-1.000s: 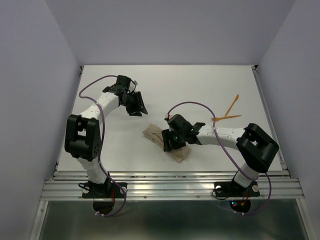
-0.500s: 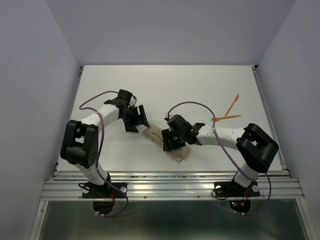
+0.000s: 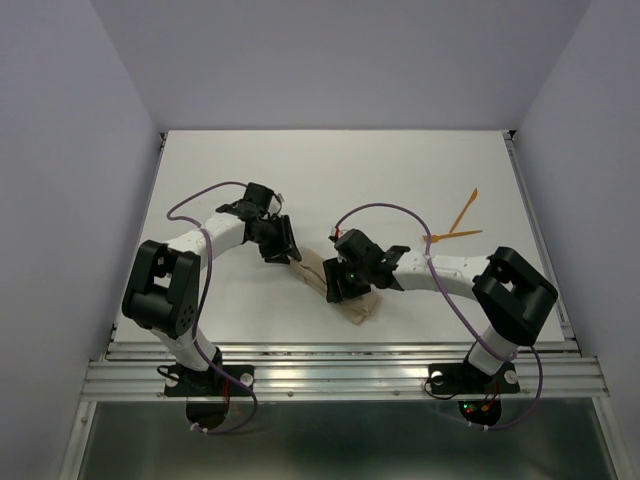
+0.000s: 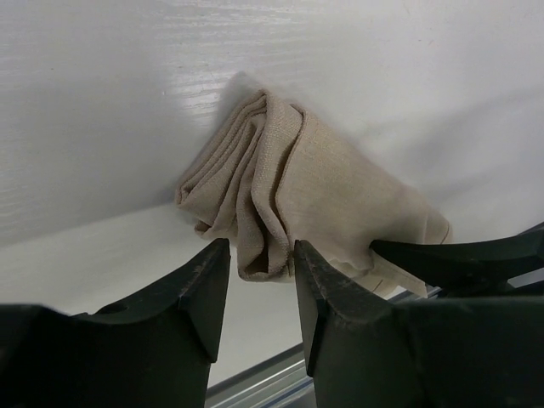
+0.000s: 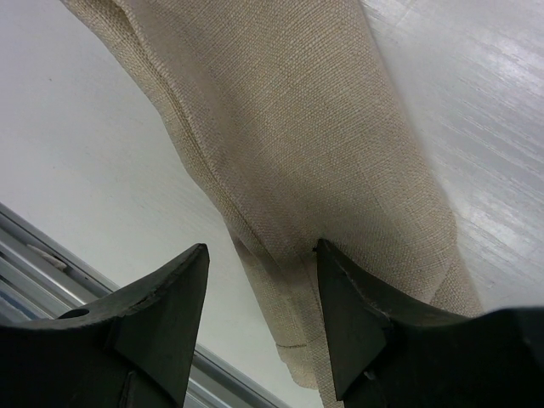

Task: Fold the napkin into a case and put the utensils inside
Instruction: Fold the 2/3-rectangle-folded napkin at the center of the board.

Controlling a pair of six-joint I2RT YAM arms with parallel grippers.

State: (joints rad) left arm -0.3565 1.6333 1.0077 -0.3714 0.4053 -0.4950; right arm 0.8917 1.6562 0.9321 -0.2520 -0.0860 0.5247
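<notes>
The napkin lies folded into a narrow tan case point(image 3: 362, 306) at the table's middle front, slanting from upper left to lower right. My left gripper point(image 3: 283, 246) is open at its left end; in the left wrist view the bunched end of the case point(image 4: 323, 187) sits just between the fingertips point(image 4: 204, 285). My right gripper point(image 3: 340, 284) is open over the middle of the case, one fingertip point(image 5: 357, 297) pressed on the cloth point(image 5: 297, 127). That finger also shows in the left wrist view point(image 4: 476, 259). Two orange utensils point(image 3: 463, 211) point(image 3: 453, 236) lie at the far right, apart from the case.
The white table point(image 3: 400, 170) has a metal rail point(image 3: 340, 356) along its near edge, close to the case's lower end. Lilac walls stand on three sides. Purple cables loop above both arms.
My left gripper has moved toward the front, from the bare table to the case's left end. The right arm and the case have not moved.
</notes>
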